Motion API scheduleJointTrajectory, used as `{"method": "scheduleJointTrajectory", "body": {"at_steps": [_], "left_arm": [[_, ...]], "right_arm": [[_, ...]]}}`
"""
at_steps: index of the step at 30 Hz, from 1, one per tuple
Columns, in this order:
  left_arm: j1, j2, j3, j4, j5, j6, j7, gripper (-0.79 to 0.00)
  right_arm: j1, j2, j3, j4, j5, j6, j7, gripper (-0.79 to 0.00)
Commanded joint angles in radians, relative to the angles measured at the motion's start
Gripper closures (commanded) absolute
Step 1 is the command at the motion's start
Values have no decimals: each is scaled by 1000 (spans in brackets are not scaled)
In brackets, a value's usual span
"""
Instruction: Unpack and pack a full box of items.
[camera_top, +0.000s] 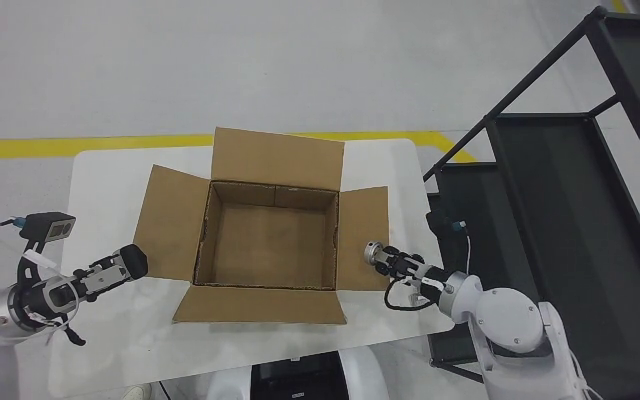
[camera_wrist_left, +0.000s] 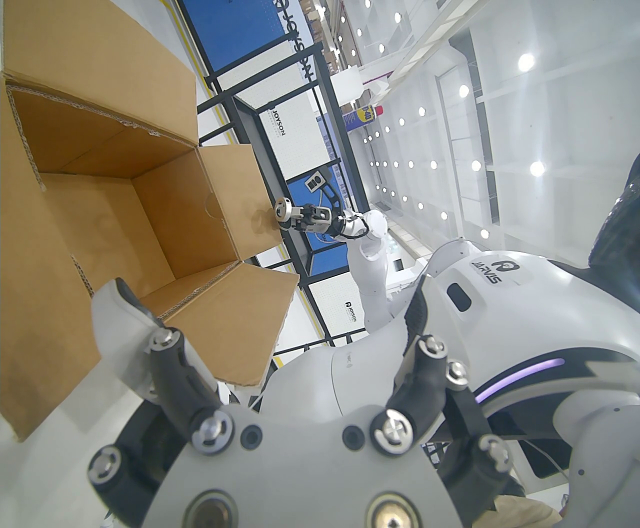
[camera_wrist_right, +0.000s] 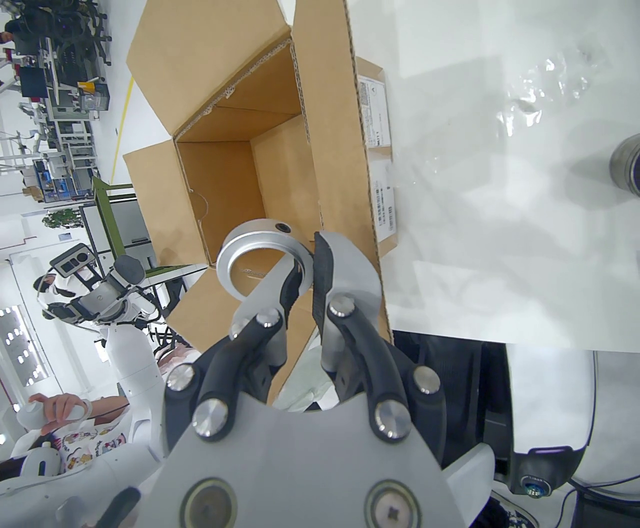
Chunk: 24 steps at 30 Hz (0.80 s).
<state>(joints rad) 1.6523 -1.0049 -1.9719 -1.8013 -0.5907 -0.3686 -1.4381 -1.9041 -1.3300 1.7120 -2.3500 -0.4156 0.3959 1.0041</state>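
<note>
Now: grips metal ring (camera_wrist_right: 254, 231) w/ R gripper (camera_wrist_right: 305, 270) just beside open box (camera_top: 270, 245) R flap; holds L gripper (camera_top: 128, 264) spread wide, empty, near L flap.

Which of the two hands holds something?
The right hand: it is shut on a metal ring, while the left hand is open and holds nothing.

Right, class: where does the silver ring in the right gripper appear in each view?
Top view: ring above the right flap of the cardboard box.
Left wrist view: ring far off, beside the far flap.
Right wrist view: ring pinched by the fingers.
Shared landmark: the box.
</note>
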Motion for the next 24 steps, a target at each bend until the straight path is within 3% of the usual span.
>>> {"method": "scheduleJointTrajectory", "body": {"at_steps": [1,11,14,24], "left_arm": [[0,0,0,0,0,0,0,-785],[0,0,0,0,0,0,0,-785],[0,0,0,0,0,0,0,-785],[0,0,0,0,0,0,0,-785]], "right_arm": [[-8,4,43,0,30,-34,20,0],[-89,14,388,44,260,-33,0,0],[-72,20,388,99,219,4,-30,0],[-35,37,233,223,26,71,-64,0]]}}
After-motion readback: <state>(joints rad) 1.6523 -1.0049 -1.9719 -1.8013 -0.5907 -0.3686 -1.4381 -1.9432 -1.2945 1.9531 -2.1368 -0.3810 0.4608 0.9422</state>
